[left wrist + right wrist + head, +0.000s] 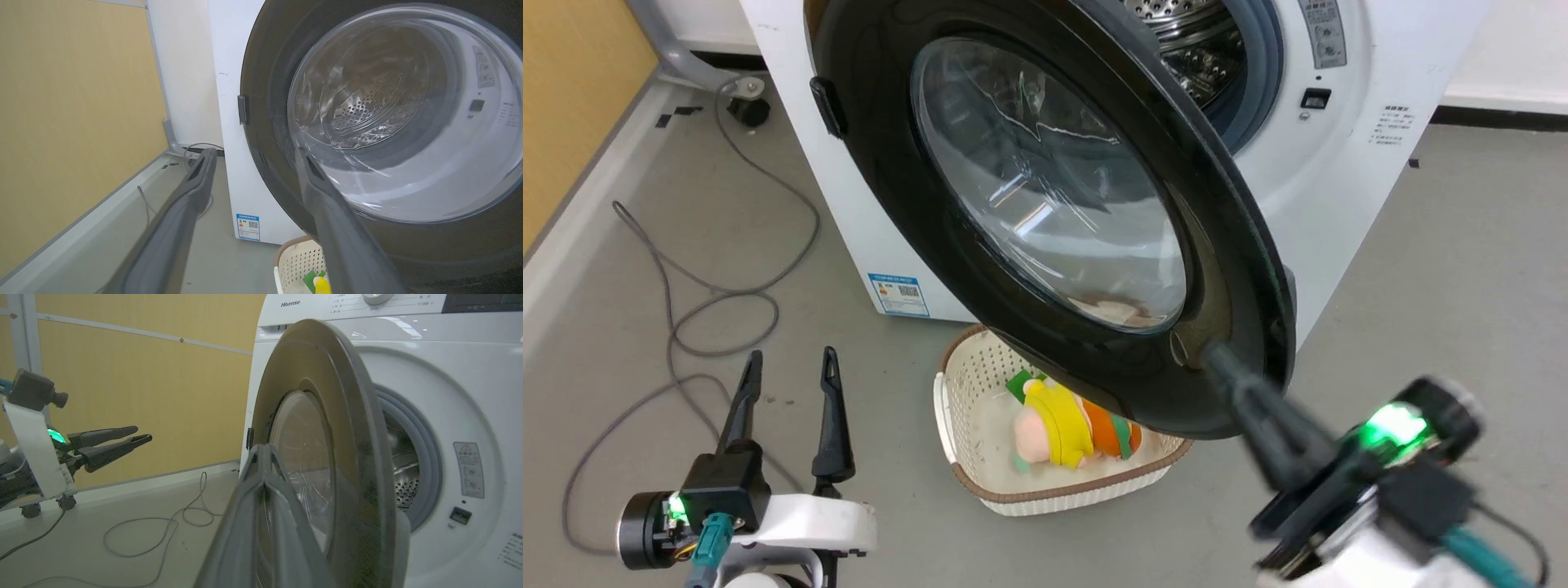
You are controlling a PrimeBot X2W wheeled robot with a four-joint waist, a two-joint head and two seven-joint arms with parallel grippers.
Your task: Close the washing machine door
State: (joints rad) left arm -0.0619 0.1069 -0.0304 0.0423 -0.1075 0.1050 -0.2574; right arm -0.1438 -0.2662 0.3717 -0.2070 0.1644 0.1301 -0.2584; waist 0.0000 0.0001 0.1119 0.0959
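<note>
The door [890, 204] [261, 81] [327, 375] is seen partly open, swung out from the machine [1339, 204] [229, 61] [470, 396] on its hinge at the head view's left. The gasket and drum [1184, 33] are exposed past its free edge.

The right gripper [1213, 353] [261, 451] is held with its two fingers pressed together and nothing between them. Its tips are still moving in front of the door's outer face.

The left gripper [792, 355] [254, 152] [143, 433] is held well apart from the door, low at the left. Its fingers are spread and nothing is gripped.

A basket [968, 367] [294, 257] is placed on the floor under the door's lower edge, just beside the machine's front, and a soft toy [1054, 425] is laid in it. A grey cable [686, 302] is looped on the floor at the left.
</note>
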